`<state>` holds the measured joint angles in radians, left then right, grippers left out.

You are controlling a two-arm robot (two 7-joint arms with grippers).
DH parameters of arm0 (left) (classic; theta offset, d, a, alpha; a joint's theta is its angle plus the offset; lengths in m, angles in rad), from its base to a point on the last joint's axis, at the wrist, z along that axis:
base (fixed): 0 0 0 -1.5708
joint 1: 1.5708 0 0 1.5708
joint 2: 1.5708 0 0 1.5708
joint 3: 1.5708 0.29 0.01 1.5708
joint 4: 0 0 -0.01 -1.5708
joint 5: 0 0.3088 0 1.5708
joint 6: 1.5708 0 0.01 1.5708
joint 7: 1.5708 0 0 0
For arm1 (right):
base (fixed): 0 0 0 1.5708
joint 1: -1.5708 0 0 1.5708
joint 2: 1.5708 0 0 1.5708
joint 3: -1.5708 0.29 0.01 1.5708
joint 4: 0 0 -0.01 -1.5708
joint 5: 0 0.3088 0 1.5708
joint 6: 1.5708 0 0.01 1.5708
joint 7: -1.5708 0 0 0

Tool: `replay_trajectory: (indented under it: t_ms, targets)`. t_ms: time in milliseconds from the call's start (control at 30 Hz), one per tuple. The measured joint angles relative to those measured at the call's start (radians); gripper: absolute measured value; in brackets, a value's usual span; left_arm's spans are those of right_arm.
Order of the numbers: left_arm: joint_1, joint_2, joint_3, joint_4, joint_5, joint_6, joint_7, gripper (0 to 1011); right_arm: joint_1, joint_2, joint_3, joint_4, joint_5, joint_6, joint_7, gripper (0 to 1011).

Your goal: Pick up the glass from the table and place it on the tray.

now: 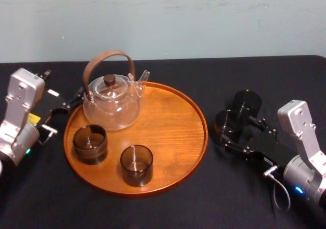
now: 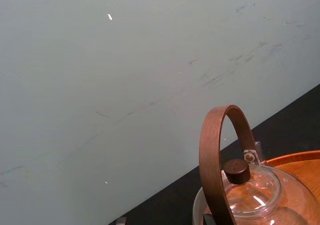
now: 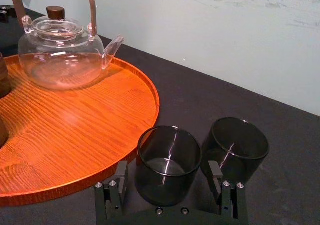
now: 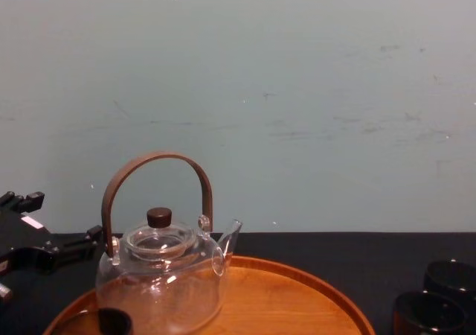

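Glass (image 3: 169,157) of dark smoky tint stands upright on the black table (image 3: 200,95), just beside the right rim of the wooden tray (image 3: 75,130). The right gripper (image 3: 168,171) sits low around this glass, its fingers (image 3: 121,177) spread wide, one on each side and not pressing it. A second glass (image 3: 235,147) stands close behind. On the tray are a teapot (image 1: 112,99) and two more cups (image 1: 90,143) (image 1: 136,164). The left gripper (image 1: 63,107) rests by the tray's left edge; its grip stands open and empty.
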<state>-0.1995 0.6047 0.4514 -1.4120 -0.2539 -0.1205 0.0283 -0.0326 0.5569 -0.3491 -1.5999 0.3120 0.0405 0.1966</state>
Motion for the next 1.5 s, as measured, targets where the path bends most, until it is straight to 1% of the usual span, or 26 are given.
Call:
replay_trajectory:
  t_ms: [300,567,933,1500]
  targets:
    - [0.0,0.0,0.0,0.0,0.0,0.0,0.0,1001,-0.003,-0.015,0.015,0.005,-0.014,0.009,0.017,1002]
    - [0.0,0.0,0.0,0.0,0.0,0.0,0.0,1001,-0.002,-0.032,0.019,0.018,-0.03,0.017,0.036,1002]
    - [0.0,0.0,0.0,0.0,0.0,0.0,0.0,1001,0.011,-0.064,0.026,0.057,-0.051,0.03,0.056,1002]
    - [0.0,0.0,0.0,0.0,0.0,0.0,0.0,1001,0.041,-0.109,0.055,0.099,-0.083,0.033,0.089,1002]
